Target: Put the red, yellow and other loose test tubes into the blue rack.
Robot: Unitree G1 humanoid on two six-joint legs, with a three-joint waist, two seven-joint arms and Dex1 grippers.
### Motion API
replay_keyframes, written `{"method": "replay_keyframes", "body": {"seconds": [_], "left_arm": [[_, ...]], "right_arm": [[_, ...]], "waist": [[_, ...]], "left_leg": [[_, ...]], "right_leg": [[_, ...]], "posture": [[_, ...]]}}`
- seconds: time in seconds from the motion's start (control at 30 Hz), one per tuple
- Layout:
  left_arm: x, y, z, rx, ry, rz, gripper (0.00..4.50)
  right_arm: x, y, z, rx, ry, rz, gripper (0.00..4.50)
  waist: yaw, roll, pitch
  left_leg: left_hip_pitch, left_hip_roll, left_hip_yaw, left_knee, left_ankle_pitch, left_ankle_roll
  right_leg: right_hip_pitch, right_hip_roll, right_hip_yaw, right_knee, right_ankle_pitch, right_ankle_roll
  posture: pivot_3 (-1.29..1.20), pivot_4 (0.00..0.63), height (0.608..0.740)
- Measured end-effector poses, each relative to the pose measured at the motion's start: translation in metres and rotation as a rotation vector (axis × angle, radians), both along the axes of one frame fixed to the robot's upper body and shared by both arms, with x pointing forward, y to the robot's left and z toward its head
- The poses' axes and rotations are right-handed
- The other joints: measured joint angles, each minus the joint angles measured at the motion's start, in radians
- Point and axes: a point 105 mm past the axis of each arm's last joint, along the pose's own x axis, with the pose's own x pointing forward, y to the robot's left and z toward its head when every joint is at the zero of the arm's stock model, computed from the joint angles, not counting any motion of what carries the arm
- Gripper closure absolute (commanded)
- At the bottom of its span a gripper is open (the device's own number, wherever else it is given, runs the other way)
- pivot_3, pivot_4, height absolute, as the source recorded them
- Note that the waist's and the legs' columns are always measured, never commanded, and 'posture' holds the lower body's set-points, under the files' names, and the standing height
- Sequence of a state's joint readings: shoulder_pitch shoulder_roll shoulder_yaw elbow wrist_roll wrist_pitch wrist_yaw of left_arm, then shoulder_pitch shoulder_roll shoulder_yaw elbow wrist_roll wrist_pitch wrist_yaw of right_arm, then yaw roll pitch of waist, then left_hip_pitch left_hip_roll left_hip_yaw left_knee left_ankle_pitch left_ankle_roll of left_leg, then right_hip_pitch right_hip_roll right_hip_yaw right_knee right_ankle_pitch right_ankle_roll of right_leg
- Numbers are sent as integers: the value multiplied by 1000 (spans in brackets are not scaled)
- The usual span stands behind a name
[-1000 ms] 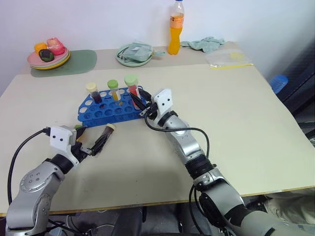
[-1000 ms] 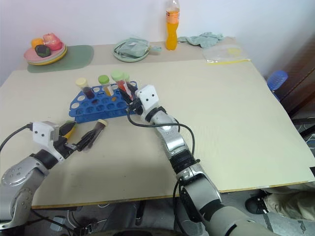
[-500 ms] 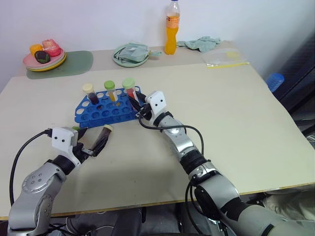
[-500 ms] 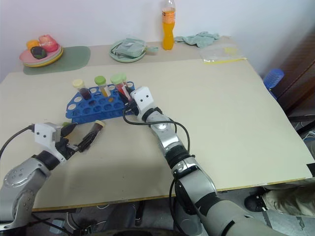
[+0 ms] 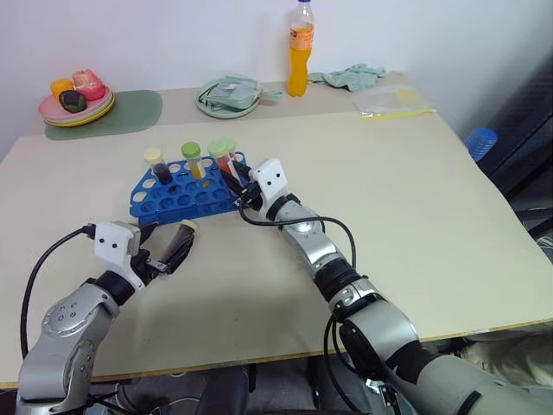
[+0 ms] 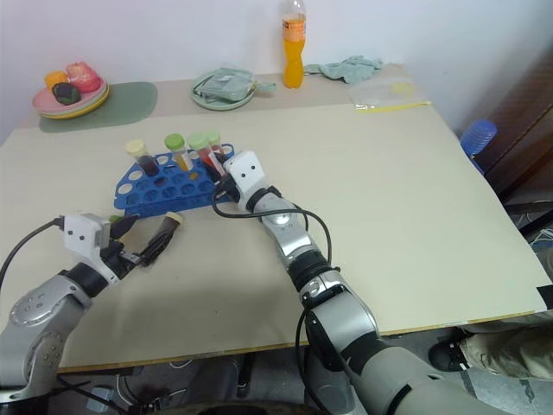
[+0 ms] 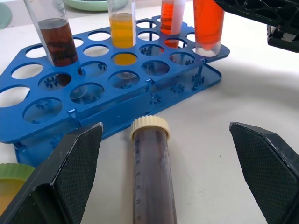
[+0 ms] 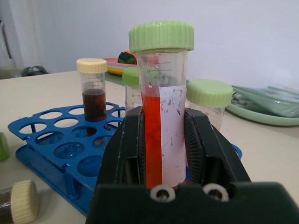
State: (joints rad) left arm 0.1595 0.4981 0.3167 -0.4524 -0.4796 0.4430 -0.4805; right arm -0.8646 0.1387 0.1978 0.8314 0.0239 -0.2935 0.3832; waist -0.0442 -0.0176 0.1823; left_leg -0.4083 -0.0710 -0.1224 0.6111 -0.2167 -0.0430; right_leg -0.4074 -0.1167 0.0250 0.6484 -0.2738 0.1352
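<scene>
Currently, table point(image 5: 415, 216): beige top, bearing all items. Far edge: stacked plates point(image 5: 76, 108) with food on a green mat point(image 5: 130, 108), green plate point(image 5: 226, 95) with cloth, orange soda bottle point(image 5: 300, 47), crumpled cloth point(image 5: 354, 76), clear bag point(image 5: 393, 99).

Blue rack point(image 5: 173, 199): resting flat on table, ahead of both arms, left of centre. Back row, upright: maroon tube with cream cap point(image 5: 155, 164), yellow tube with green cap point(image 5: 193, 160), one further pale-green-capped tube point(image 8: 208, 105) with orange-red liquid, as seen in left wrist view.

Right gripper point(image 5: 242, 183): at rack's right end, fingers clamped on red tube point(image 8: 161, 107). Tube upright, pale green cap uppermost, base at rack's end corner hole per left wrist view; seated or merely above hole: cannot tell.

Left gripper point(image 7: 163, 158): near table surface, just short of rack's near edge, fingers point(image 7: 74, 158) spread wide, nothing gripped.

Loose maroon tube point(image 7: 152, 172): lying flat on table between left fingers, apart from both, cream cap toward rack.

Green-capped yellow tube point(image 7: 11, 179): beside left gripper, near rack's corner, mostly hidden.
</scene>
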Motion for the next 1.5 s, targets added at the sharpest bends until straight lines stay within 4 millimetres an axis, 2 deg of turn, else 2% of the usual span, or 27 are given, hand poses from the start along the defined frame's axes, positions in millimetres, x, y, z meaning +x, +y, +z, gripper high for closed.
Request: {"method": "replay_keyframes", "body": {"seconds": [0.3,0.5,0.57,0.6,0.67,0.77,0.87,1.0,1.07,1.17,1.37,1.5], "left_arm": [[0,-3,-2,-2,7,-10,0],[0,-3,-2,-2,8,-10,0],[0,-3,-2,-2,8,-10,0],[0,-3,-2,-2,8,-10,0],[0,-3,-2,-2,9,-11,0],[0,-3,-2,-2,9,-12,0],[0,-4,-3,-3,9,-14,0],[0,-5,-2,-3,8,-17,0],[0,-5,-2,-3,8,-18,0],[1,-5,-2,-3,7,-18,0],[-1,-4,-4,-5,15,-17,0],[-1,-5,-4,-9,16,-26,0]], "right_arm": [[5,-1,-1,-9,18,-37,3793],[2,1,-2,-13,26,-2,3793],[2,1,-3,-15,31,3,2788],[1,1,-4,-19,38,8,2437],[1,-3,-18,-40,83,4,1339],[-1,-11,-37,-38,135,-21,40],[-1,-12,-33,-21,121,-30,40],[-2,-14,-6,32,31,-34,40],[-4,-16,0,47,6,-33,40],[-12,-24,-3,18,-2,4,40],[-21,-60,-25,-151,102,23,40],[-24,-64,-19,-172,165,7,40]], "waist": [[1,0,0],[0,0,0],[-1,0,0],[0,0,0],[1,0,0],[0,0,0],[0,1,0],[0,1,0],[1,1,0],[4,1,0],[3,1,0],[0,1,0]], "left_leg": [[0,0,-1,0,0,0],[0,0,0,0,0,0],[0,0,0,0,0,0],[0,0,-1,0,0,0],[0,0,-1,0,0,0],[0,0,-1,0,0,0],[0,0,-1,-1,0,0],[0,0,-1,-1,0,0],[0,0,-1,-1,0,0],[0,0,-1,0,0,0],[0,0,-1,-1,0,0],[0,0,0,-1,0,0]], "right_leg": [[0,0,0,0,0,0],[0,0,0,0,0,0],[0,0,0,0,0,0],[0,0,0,0,0,0],[0,0,0,0,0,0],[0,0,0,0,0,0],[-1,0,0,0,0,0],[-1,0,0,0,0,0],[0,0,0,0,0,0],[0,0,0,0,0,0],[0,0,0,0,0,0],[-1,0,0,0,-1,-1]], "posture": [[0,150,740],[0,150,740],[0,150,740],[0,150,740],[0,150,740],[0,150,740],[0,150,740],[0,150,740],[0,150,740],[0,150,740],[0,150,740],[0,150,740]]}}
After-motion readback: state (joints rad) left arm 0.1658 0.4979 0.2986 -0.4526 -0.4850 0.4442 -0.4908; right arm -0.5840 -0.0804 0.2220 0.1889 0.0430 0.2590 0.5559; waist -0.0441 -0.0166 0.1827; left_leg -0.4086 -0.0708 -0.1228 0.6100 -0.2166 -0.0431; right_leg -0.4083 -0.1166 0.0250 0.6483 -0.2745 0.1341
